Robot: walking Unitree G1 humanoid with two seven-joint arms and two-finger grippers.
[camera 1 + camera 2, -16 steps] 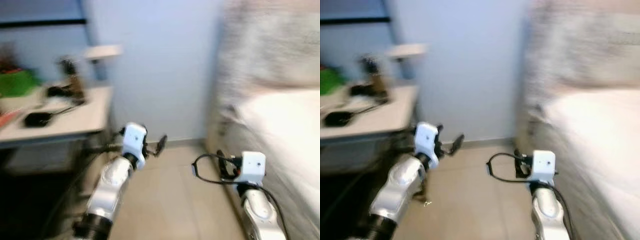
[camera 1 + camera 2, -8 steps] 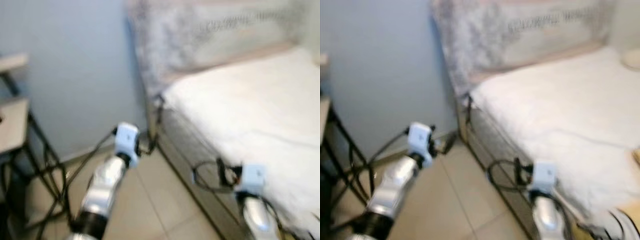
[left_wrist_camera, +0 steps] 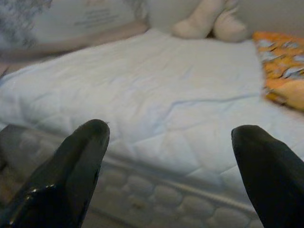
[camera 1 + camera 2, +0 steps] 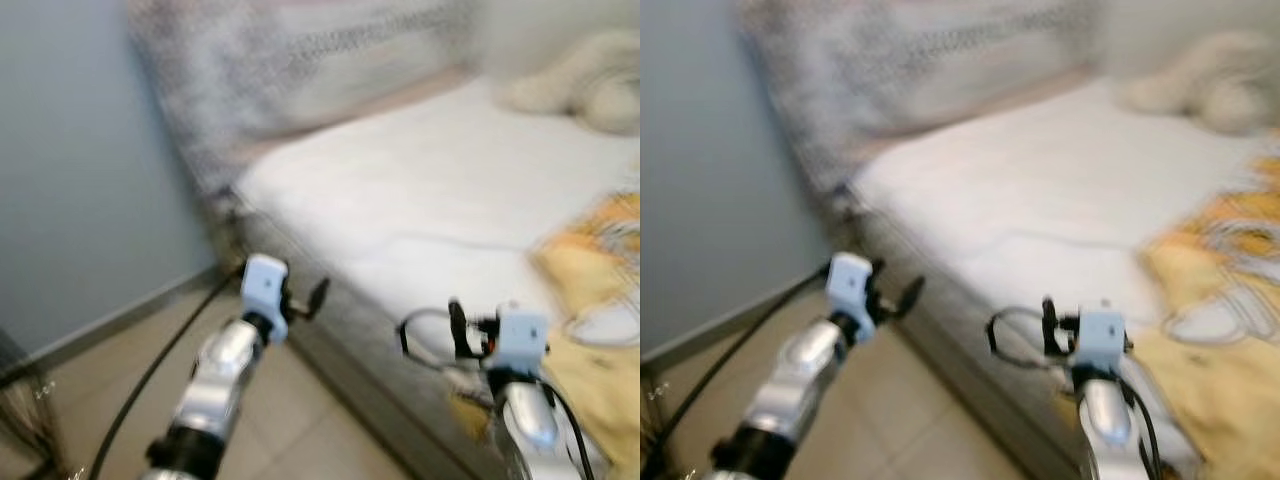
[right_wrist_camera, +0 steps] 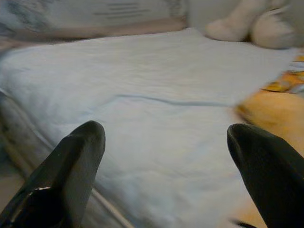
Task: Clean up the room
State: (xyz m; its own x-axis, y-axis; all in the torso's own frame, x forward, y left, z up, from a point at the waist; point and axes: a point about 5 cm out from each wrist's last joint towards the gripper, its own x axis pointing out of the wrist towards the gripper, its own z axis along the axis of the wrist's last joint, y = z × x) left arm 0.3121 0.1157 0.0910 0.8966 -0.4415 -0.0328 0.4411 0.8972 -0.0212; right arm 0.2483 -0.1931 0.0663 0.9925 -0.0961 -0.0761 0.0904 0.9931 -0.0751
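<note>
Orange blanket (image 3: 280, 71) beyond spread left pincer (image 3: 171, 142).

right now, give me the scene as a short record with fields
place: bedroom, robot standing beside the bed
bed surface: bare white mattress
on bed: orange patterned blanket at the robot's right, cream plush toy at the far side
headboard end: grey patterned pillow
left gripper: open, holding nothing, aimed at the mattress
right gripper: open, holding nothing, over the bed edge
floor: beige tiles, the left arm's black cable hanging above
image quality: head views blurred
</note>
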